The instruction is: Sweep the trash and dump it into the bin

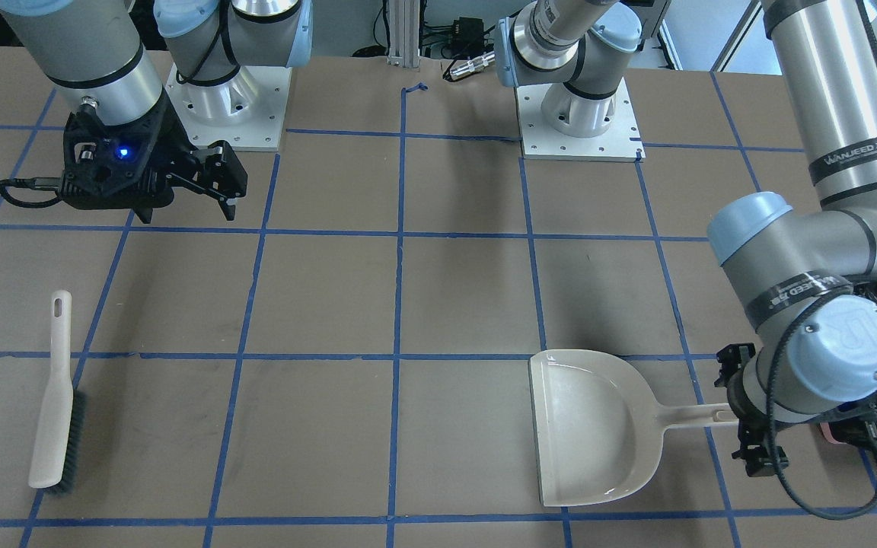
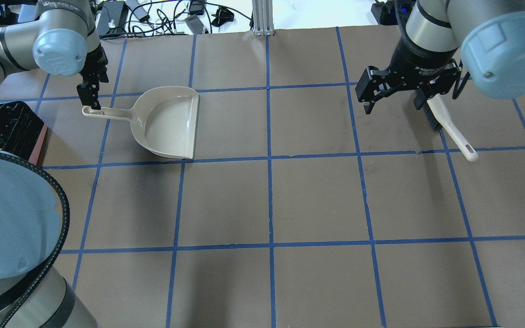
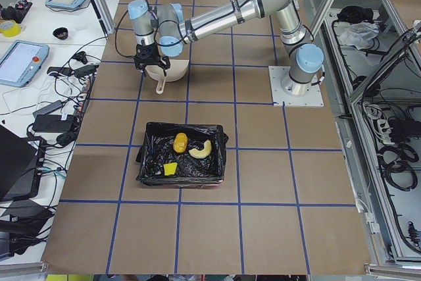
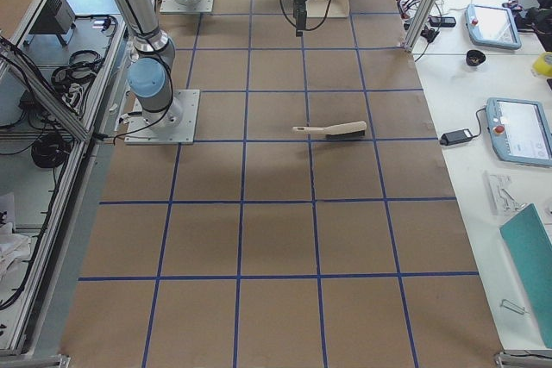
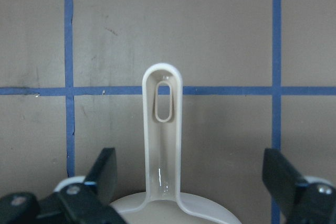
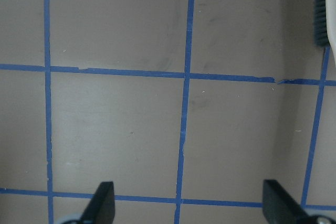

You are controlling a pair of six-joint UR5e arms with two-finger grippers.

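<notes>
Hovering above the end of the handle [image 5: 164,129] of the beige dustpan [image 2: 167,123], the left gripper [image 5: 190,171] has its jaws spread wide, both fingers well above the handle and neither touching it, so it holds nothing. The dustpan lies flat and bare on the brown, blue-taped tabletop [image 2: 317,196], with its open mouth turned toward the middle. On the robot's left, the bin [image 3: 146,160] sits on the tabletop with its black bag liner crinkled around the rim. All three bits of trash lie inside it: the tan croissant piece [image 3: 201,150] and the orange-yellow lump [image 3: 180,141] side by side, the yellow wedge [image 3: 170,169] a little apart. Across the tabletop, the right gripper [image 2: 393,104] hangs above bare paper, its jaws also wide open and empty. The hand brush [image 1: 54,396] lies on the tabletop on that same side, bristles along one edge.
</notes>
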